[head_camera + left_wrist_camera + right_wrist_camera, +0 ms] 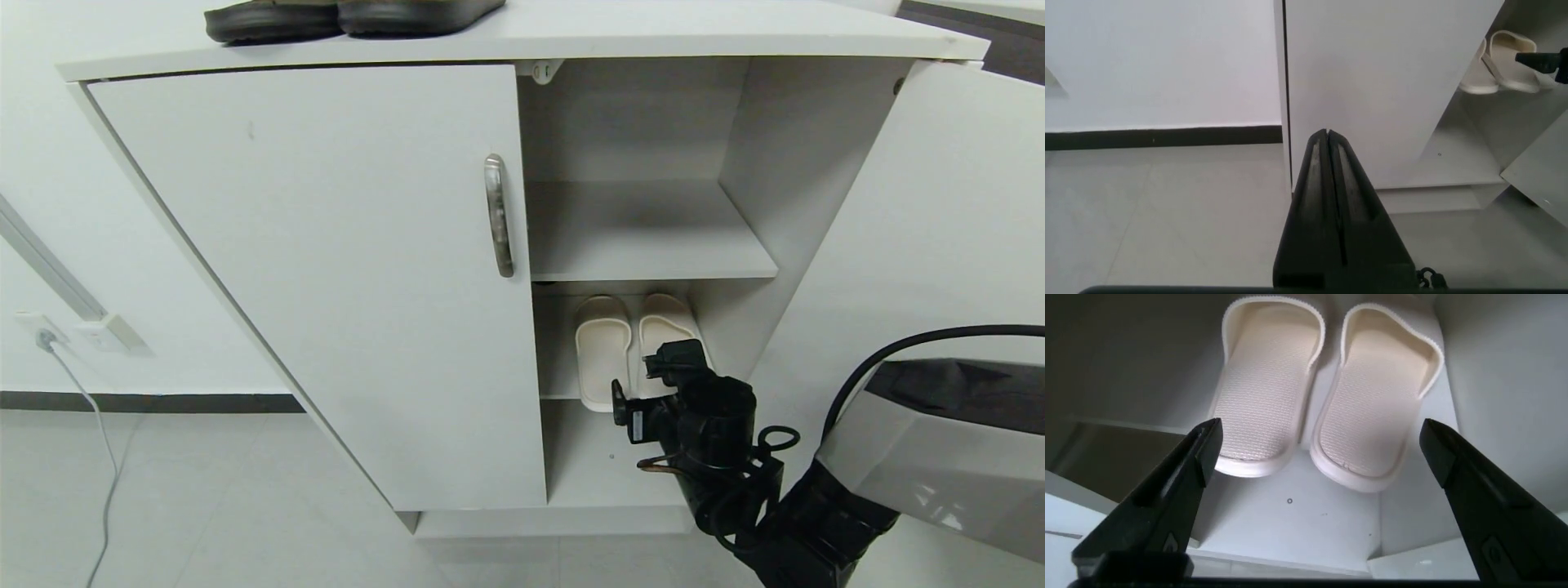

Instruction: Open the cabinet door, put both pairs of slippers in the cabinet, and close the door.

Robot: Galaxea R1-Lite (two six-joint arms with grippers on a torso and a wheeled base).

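The right gripper (641, 377) sits at the open right half of the cabinet (808, 163), jaws spread wide just short of the cream slippers (602, 347), which lie side by side near the front edge of the lower shelf (559, 359). The left gripper (1327, 139) hangs low over the floor (1167, 212), facing the closed left door (310, 269) with its jaws pressed together. The dark slippers (277, 20) rest at the cabinet top's front edge, and the right door (939, 204) stands swung wide.

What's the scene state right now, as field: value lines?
right door: open
left door: closed
cream slippers: inside, side by side on the second shelf down
dark slippers: on the cabinet top, not yet stowed
right gripper: open, empty, just in front of the cream slippers
left gripper: shut, empty, low, facing the left door
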